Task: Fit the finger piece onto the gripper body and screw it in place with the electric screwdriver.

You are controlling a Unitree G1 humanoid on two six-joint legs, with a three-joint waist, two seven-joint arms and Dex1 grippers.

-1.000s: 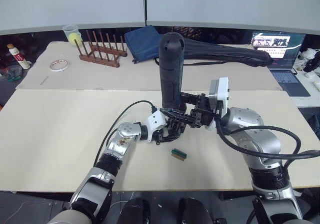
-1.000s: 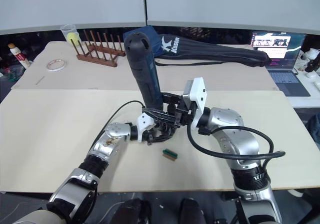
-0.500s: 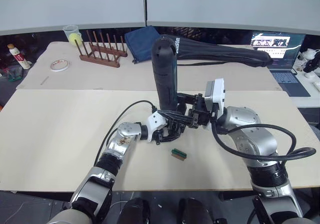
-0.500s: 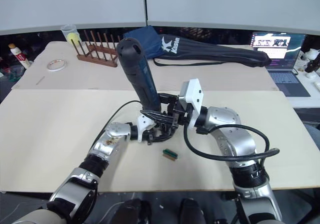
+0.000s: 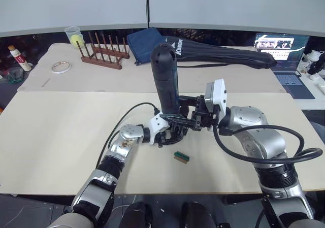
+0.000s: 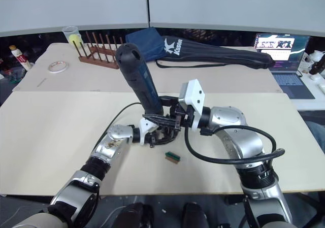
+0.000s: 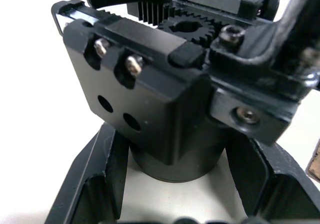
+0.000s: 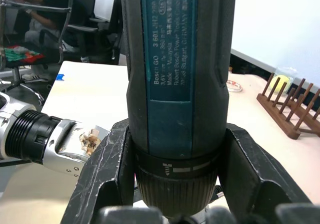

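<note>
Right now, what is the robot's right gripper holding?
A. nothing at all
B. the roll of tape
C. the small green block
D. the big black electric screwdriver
D. The right gripper is shut on the electric screwdriver, its fingers clamped on either side of the barrel just above the tool's collar, while the small green block lies apart on the table.

- The electric screwdriver is coloured black, with a teal label panel printed in pale lettering.
- The gripper body is matte black, dotted with silver screws.
- A small green block is seen on the cream table.
</note>
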